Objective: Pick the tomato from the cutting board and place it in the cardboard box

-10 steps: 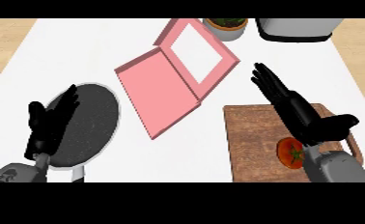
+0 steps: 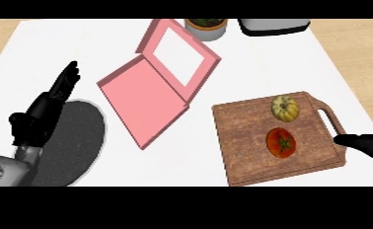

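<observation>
sitting on the cutting board [image 2: 244,161], tomato [image 2: 281,142], left hand [image 2: 40,115] open, right hand [image 2: 358,142] beside board, state unclear

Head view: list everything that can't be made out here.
- Right hand: cut off by the right edge; only a small part shows beside the cutting board.
- Grey container and pot: tops cut off by the top edge.
- Dark plate: partly hidden by the left hand, lower part cut off by the bottom edge.
</observation>
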`<state>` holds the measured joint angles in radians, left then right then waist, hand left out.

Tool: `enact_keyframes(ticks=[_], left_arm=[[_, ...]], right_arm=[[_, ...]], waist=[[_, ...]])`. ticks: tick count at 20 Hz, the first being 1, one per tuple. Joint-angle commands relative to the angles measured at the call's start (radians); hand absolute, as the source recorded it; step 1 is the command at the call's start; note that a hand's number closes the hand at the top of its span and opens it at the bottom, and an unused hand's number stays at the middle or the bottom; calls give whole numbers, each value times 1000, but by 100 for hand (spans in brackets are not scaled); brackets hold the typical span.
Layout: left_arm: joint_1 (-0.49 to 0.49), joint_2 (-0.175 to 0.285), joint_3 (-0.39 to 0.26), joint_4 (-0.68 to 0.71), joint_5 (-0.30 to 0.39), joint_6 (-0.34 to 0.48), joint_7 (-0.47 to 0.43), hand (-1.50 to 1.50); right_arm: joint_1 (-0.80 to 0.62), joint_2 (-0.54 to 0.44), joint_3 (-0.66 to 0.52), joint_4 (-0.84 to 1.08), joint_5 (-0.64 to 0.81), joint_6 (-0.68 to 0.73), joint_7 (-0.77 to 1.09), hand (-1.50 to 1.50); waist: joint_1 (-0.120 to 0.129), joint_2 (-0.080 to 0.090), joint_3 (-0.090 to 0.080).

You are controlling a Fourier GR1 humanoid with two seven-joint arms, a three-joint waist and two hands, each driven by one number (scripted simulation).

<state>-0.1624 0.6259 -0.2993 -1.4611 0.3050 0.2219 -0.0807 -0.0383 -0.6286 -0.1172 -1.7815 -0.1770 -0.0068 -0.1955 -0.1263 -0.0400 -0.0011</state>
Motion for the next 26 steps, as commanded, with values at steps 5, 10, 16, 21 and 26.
enact_keyframes(ticks=[5,10,16,21,26], left_arm=[[-40,28,-17,-73,-30,-75,-41,0],[-50,-18,-40,-66,-63,-74,-46,0],[-65,-14,-28,-86,-69,-85,-26,0],[-101,-13,1,-53,-67,-126,-27,0],[-78,-29,-7,-63,-87,-129,-38,0]], right_arm=[[360,-83,-216,-72,193,0,-411,-150],[528,-107,-282,-176,320,-6,-474,-150],[704,-123,-200,-407,618,-19,-245,-150],[754,-126,-138,-592,784,73,-27,-150],[766,-97,-14,-683,996,109,179,-150]], waist=[[56,28,3],[80,34,1],[91,36,-2],[107,41,-2],[124,41,-1]])
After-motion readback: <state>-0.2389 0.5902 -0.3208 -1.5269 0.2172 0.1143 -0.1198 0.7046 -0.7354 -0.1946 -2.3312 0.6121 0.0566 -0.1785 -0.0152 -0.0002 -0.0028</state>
